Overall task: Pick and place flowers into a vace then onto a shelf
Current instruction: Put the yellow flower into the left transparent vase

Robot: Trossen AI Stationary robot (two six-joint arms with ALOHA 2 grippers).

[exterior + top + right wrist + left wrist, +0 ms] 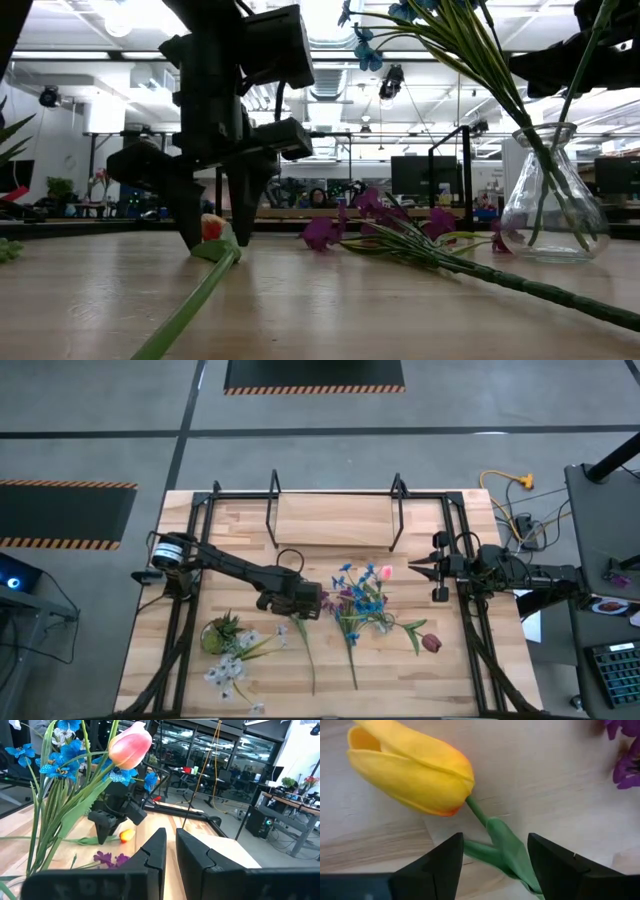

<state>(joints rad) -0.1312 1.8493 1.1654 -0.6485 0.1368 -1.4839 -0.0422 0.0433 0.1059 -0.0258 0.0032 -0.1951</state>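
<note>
Yellow tulip (412, 772) flat on the surface, soft light head just ahead of the left gripper (495, 857), jaws wide astride the thin bendy stem (479, 812): best pinched there, gently, never on the petals.

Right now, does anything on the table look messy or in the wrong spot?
Yes. Several flowers lie flat on the table: a yellow tulip between the left claw's open fingers, purple ones nearby. Others already stand in the vase.
</note>
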